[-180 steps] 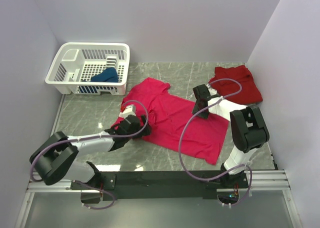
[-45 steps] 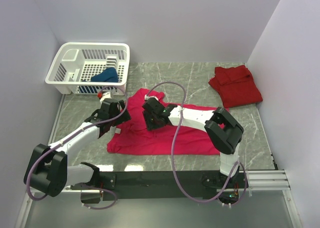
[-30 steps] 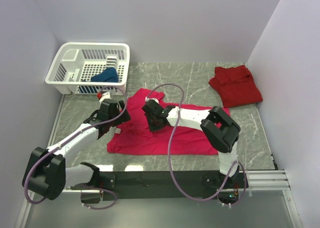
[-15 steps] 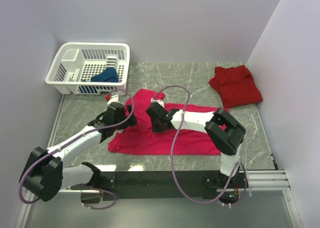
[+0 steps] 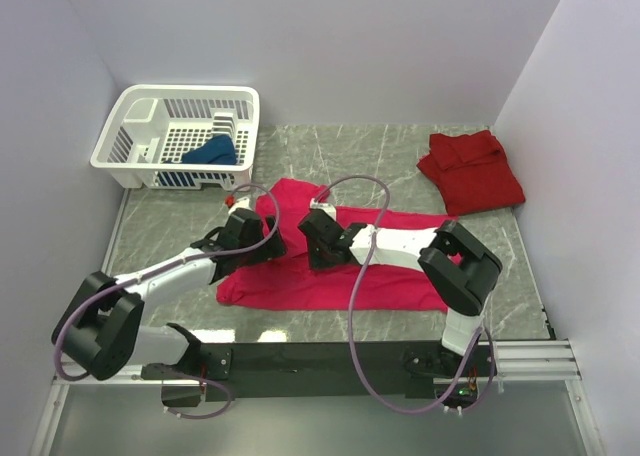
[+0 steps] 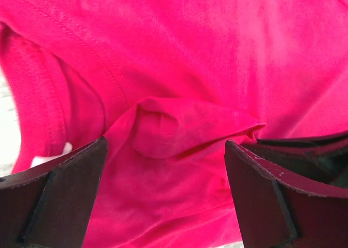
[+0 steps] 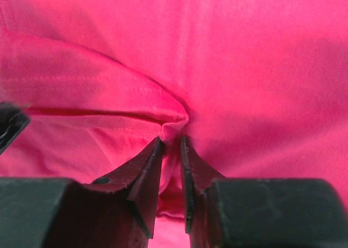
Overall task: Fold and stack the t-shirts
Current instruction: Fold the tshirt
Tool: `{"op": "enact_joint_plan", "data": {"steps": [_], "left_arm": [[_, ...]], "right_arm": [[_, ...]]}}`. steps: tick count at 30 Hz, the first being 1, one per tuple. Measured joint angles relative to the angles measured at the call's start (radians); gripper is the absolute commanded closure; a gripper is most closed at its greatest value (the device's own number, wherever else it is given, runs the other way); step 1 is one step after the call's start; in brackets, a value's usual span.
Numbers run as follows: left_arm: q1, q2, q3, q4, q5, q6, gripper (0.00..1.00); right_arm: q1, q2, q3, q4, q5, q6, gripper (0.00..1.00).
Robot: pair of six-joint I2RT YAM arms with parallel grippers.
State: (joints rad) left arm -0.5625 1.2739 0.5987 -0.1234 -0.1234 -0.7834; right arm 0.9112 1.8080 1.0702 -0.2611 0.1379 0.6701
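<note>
Compared with six seconds ago, the magenta t-shirt [image 5: 300,288] is no longer spread open on the slant. It now lies mid-table [image 5: 170,226] as a long band doubled along its length, so the first fold looks done. In the last second and a half both arms slide a little rightward and toward the near edge over the shirt's left half, while the band's outline barely changes. The left gripper [image 5: 252,241] now sits over the shirt's left end. In the left wrist view its fingers [image 6: 60,196] stand wide apart, holding nothing, with a raised ridge of cloth [image 6: 185,129] lying loose between them. The right gripper [image 5: 318,248] is just right of it, near the middle of the band. In the right wrist view its jaws are almost together, pinching a small fold of the magenta fabric, so it has hold of the shirt. Judgement: the work is at the second fold, bringing the collar and sleeve end in. The right arm carries cloth while the left is free, either just released or lining up on that ridge; the pictures cannot settle which. The likely risk is the pinched fold dragging the lower layer along and undoing the first fold. The dark red t-shirt [image 5: 472,171] sits folded at the back right, well apart, which reads as the stack spot. The dark blue t-shirt [image 5: 212,153] is in the white basket [image 5: 130,116] at the back left, not yet started. So roughly one shirt is done, one is in progress and one is waiting.
</note>
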Motion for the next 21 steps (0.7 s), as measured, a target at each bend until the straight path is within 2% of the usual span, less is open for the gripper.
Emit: {"op": "enact_joint_plan", "data": {"steps": [6,14,21], "left_arm": [[-0.003,0.07,0.0,0.048,0.021,-0.015,0.12],[-0.028,0.098,0.003,0.067,0.03,-0.024,0.3],[-0.052,0.112,0.025,0.067,0.036,-0.027,0.31]], "right_arm": [[0.0,-0.042,-0.043,0.007,0.0,0.009,0.67],[0.0,-0.114,-0.072,0.011,0.002,0.014,0.65],[0.0,-0.117,-0.086,0.015,0.004,0.017,0.64]]}}
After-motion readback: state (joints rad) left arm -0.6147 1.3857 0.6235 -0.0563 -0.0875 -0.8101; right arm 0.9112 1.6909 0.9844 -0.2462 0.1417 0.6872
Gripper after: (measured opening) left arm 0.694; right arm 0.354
